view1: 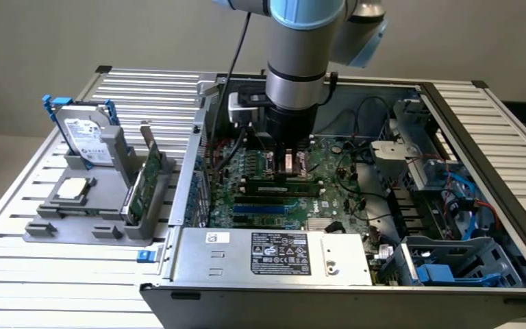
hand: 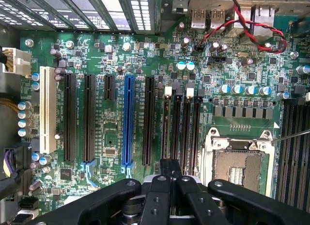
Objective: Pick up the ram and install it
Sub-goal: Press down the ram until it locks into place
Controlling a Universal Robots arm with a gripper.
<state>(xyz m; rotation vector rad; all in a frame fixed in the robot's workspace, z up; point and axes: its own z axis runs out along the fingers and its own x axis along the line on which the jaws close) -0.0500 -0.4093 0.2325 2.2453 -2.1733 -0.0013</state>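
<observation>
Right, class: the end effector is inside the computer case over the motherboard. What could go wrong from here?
1. The ram sits under the shut end effector; if skewed against its slot, pressing could jam it.
2. The open CPU socket lies beside the memory slots; a drift could strike it.

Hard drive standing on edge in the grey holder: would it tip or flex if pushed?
The hard drive looks like a rigid metal-cased block, so likely stiff and heavy for its size. Standing tall on a narrow edge, it might tip sideways, though the grey holder seems to seat its lower end.
</observation>
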